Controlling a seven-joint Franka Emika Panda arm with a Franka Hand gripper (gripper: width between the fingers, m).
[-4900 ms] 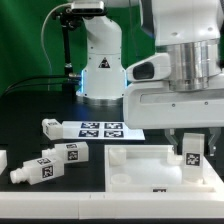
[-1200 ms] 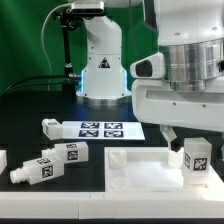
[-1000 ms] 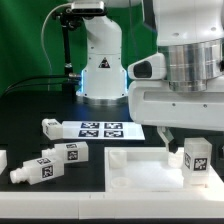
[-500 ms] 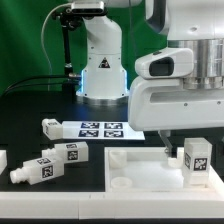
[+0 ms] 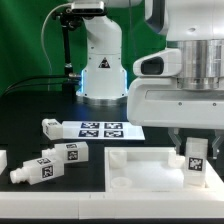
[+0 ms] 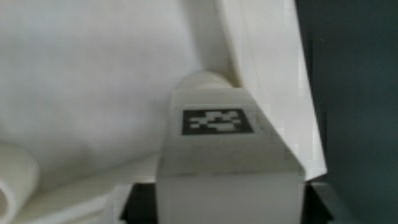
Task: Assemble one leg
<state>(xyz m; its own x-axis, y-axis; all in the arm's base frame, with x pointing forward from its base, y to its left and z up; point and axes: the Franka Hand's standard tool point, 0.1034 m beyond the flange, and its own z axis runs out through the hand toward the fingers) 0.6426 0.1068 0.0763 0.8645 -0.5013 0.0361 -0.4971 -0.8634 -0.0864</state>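
No readable words, numbers or brands are seen. Only black-and-white square tag marks are shown on the leg (image 5: 196,160) (image 6: 221,150) and the marker board (image 5: 102,129).

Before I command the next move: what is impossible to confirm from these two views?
- Leg seating in the panel: exterior view, its base is hidden by the tray's front rim.
- Gripper jaws: arm housing only partly hides them; wrist view shows only dark edges.
- Wrist view: leg fills only the lower middle, blurred.
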